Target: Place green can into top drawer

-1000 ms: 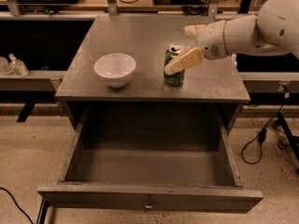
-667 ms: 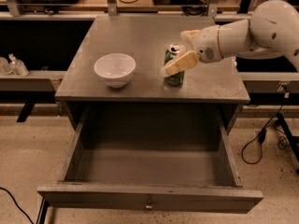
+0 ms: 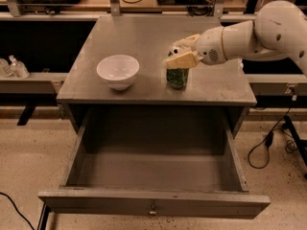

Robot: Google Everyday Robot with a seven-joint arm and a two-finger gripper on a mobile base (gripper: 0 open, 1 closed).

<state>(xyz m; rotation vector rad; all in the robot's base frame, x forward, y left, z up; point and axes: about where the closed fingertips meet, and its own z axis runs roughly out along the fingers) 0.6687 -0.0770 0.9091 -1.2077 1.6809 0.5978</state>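
Note:
The green can [image 3: 177, 78] stands upright on the grey cabinet top [image 3: 144, 37], right of centre near the front edge. My gripper [image 3: 175, 53] comes in from the right on a white arm and straddles the can's upper part. One cream finger [image 3: 182, 60] is in front of the can and the other is behind it, and they are spread apart. The can's silver top is hidden. The top drawer [image 3: 153, 202] is pulled fully out below, and its inside is bare. Its small metal knob [image 3: 153, 209] is at the front centre.
A white bowl [image 3: 118, 71] sits on the cabinet top left of the can. Cables [image 3: 268, 143] lie on the floor at the right. Low shelves run behind the cabinet on both sides, and small bottles [image 3: 14, 67] stand on the left one.
My gripper has moved left and now sits around the can's top rather than beside it. The can, bowl and drawer have not moved.

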